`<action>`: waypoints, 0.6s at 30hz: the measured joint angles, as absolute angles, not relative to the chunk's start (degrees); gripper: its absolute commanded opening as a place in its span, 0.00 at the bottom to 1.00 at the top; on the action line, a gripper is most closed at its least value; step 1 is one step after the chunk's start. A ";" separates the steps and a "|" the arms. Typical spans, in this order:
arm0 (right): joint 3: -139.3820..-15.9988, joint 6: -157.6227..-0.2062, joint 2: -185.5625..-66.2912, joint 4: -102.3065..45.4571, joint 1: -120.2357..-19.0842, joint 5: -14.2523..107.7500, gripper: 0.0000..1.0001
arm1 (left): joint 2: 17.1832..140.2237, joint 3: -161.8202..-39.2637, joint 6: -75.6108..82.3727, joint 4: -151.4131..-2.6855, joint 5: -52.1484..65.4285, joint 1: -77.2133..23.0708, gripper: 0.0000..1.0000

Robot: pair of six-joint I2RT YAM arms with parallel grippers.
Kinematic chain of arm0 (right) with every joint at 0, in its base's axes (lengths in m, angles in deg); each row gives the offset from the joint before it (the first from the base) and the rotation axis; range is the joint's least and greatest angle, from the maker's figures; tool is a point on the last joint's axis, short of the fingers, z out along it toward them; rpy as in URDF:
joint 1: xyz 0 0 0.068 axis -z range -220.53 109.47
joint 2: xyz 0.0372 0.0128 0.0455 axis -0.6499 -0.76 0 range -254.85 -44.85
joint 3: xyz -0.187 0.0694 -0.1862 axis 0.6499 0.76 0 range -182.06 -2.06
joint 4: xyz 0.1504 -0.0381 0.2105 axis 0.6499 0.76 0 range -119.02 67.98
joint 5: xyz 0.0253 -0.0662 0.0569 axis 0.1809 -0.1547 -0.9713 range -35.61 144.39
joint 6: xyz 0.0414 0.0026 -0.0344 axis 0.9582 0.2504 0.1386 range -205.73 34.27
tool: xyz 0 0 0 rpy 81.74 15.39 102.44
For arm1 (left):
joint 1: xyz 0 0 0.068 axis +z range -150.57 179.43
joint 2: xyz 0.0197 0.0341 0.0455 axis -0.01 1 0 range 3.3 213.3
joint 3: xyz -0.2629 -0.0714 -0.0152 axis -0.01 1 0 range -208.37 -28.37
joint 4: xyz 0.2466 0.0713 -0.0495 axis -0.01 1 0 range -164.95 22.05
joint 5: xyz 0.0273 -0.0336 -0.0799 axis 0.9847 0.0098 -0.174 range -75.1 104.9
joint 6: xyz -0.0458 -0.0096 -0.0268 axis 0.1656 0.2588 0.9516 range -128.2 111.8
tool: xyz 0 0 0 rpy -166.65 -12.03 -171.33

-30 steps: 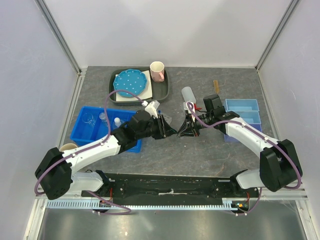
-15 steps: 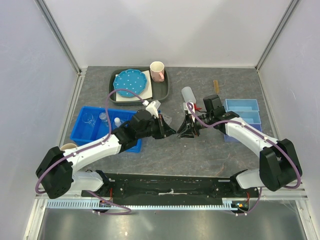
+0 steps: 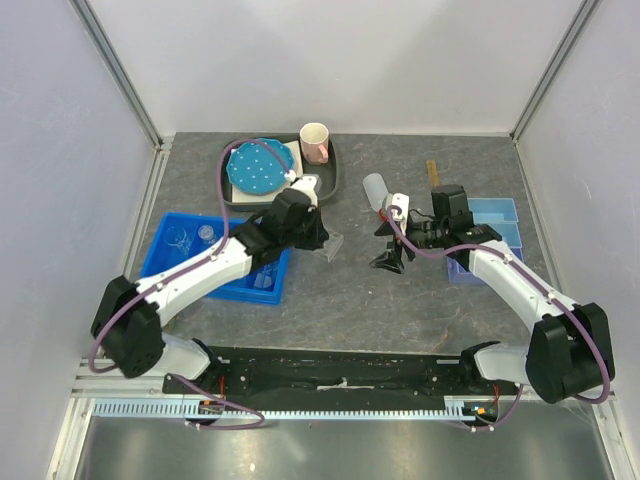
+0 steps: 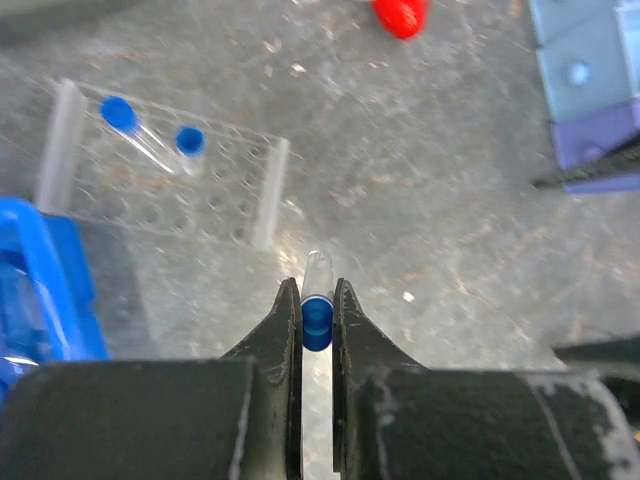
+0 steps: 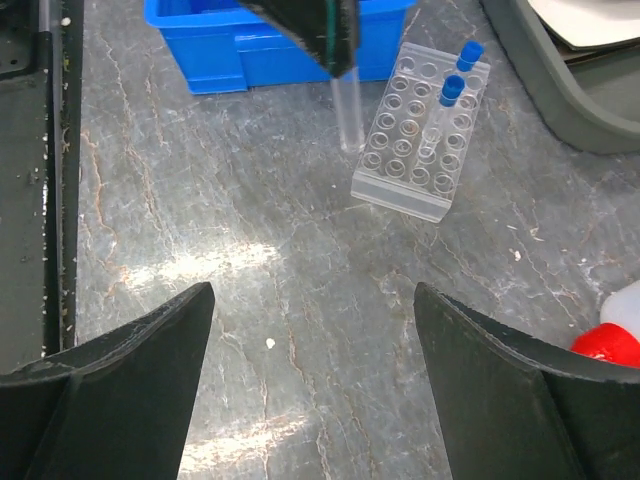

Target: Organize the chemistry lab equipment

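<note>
**Blue-capped tube [image 4: 317, 272] pinched in the left gripper [image 4: 317, 290], just beside the clear tube rack [image 4: 165, 175]**

The tube hangs upright with its cap end clamped between the fingers. Its clear end points down at the grey table [image 3: 330, 300], next to the rack's edge and not in any hole. Two more capped tubes [image 4: 120, 112] stand together in one corner of the rack. The blue bin [image 3: 175, 265] sits just left of the rack. The squeeze bottle [image 3: 378, 190] lies to the rack's far right, with its red nozzle showing. To the right of the rack, the right gripper [image 5: 312, 295] hovers over bare table with its jaws spread wide apart, holding nothing.
</note>
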State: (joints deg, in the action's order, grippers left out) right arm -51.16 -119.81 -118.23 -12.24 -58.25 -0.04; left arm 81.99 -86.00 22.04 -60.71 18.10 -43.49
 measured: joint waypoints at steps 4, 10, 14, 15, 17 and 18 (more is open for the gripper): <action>-50.70 -120.14 -117.66 -12.68 -57.99 1.22 0.88 | 88.24 -92.38 16.62 -57.32 21.80 -42.68 0.02; -50.20 -120.51 -117.66 -12.68 -57.99 1.83 0.89 | 97.42 -99.86 10.76 -53.76 24.88 -42.68 0.02; -50.20 -120.65 -117.66 -12.68 -57.99 1.90 0.89 | 100.77 -101.78 8.64 -52.05 25.53 -42.68 0.02; -50.20 -120.67 -117.66 -12.68 -57.99 1.92 0.89 | 101.38 -102.13 8.20 -51.77 25.58 -42.68 0.02; -50.20 -120.67 -117.66 -12.68 -57.99 1.94 0.89 | 102.34 -102.72 7.53 -51.05 25.58 -42.68 0.02; -50.20 -120.69 -117.66 -12.68 -57.99 1.94 0.89 | 102.89 -103.03 7.16 -50.83 25.62 -42.68 0.02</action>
